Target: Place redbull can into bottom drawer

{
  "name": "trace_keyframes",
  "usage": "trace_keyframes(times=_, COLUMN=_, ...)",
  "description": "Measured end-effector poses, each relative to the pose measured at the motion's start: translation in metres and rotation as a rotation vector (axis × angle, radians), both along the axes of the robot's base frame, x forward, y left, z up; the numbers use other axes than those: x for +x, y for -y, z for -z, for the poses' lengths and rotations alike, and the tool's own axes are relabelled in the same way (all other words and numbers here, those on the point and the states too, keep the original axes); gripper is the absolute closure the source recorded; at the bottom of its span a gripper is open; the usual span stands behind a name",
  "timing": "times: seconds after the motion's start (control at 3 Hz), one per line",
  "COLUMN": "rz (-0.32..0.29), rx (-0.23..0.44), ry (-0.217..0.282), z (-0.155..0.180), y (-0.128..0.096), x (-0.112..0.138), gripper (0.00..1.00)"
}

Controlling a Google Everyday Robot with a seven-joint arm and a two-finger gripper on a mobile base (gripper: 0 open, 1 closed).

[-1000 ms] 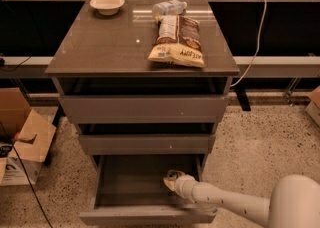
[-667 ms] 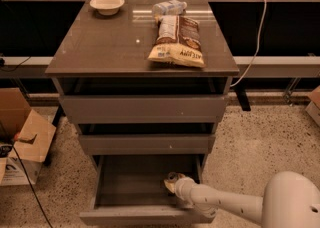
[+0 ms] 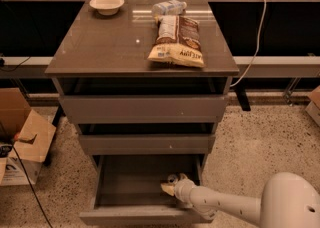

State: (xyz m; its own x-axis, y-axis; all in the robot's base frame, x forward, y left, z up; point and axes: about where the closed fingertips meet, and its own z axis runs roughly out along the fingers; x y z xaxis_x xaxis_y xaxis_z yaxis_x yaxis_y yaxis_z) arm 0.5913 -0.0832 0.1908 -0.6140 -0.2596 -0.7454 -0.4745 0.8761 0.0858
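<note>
At the frame's lower centre, the claw (image 3: 169, 187) sat inside the open bottom drawer (image 3: 135, 216). The redbull can (image 3: 173, 177) showed only as a shiny top against it; the claw's grip could not be told. Placing seemed under way. Next, probably, came withdrawing.

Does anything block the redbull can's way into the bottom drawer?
Nothing visible does. The bottom drawer is pulled open, and the gripper is inside its right part, with what looks like the redbull can at its tip.
</note>
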Motion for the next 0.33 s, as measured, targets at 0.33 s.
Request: trace_keyframes(times=0.33, rz=0.000, rx=0.000, ry=0.000, z=0.0002, y=-0.0004, x=0.0000, gripper=0.00)
